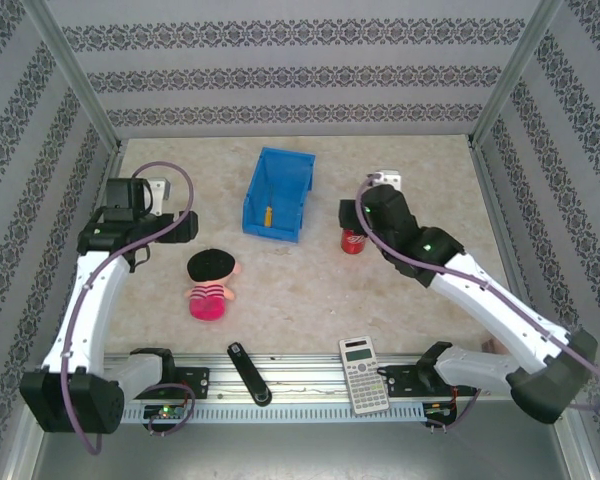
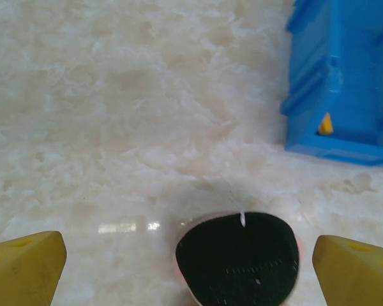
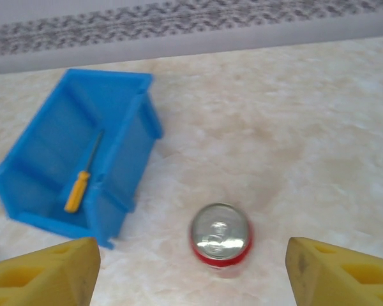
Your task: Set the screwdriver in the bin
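Note:
The screwdriver [image 3: 78,189], with its orange-yellow handle and thin shaft, lies inside the blue bin [image 3: 124,137]. From above, the screwdriver [image 1: 267,214] rests near the low front wall of the bin [image 1: 280,170]. Its handle tip [image 2: 325,124] peeks through the front of the bin [image 2: 345,70] in the left wrist view. My right gripper [image 1: 349,212] hovers right of the bin, over a soda can. It [image 3: 191,274] is open and holds nothing. My left gripper [image 1: 187,226] is to the left of the bin, and it [image 2: 190,266] is open and empty too.
A red soda can [image 3: 220,237] stands upright between the right fingers' span, apart from both. A doll with a black head [image 2: 237,258] and pink striped body [image 1: 210,285] lies below the left gripper. A black elongated tool [image 1: 248,372] and a calculator [image 1: 364,374] rest near the front rail.

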Motion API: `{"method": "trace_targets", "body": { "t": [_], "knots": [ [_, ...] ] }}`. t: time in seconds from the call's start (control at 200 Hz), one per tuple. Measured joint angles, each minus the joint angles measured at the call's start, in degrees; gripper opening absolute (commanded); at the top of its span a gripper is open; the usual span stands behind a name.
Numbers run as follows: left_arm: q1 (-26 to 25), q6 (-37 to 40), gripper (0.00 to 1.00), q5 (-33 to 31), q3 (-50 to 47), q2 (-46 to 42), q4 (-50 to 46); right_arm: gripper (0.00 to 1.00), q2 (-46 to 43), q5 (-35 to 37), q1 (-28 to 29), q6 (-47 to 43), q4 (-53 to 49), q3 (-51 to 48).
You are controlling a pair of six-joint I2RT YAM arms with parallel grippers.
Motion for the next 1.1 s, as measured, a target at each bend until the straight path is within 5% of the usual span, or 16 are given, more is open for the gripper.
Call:
{"method": "trace_targets", "body": {
  "t": [0.525,1.099],
  "knots": [
    [-0.7,-3.5,0.99,-9.5,-19.3,8.0,36.9,0.85,-11.2,0.9,-26.0,-7.1,14.6,-18.1],
    [-0.7,-3.7,0.99,-15.7,-36.0,4.6,62.3,0.98,-10.1,-7.2,-27.5,-20.3,37.0,-33.5]
  ]
}}
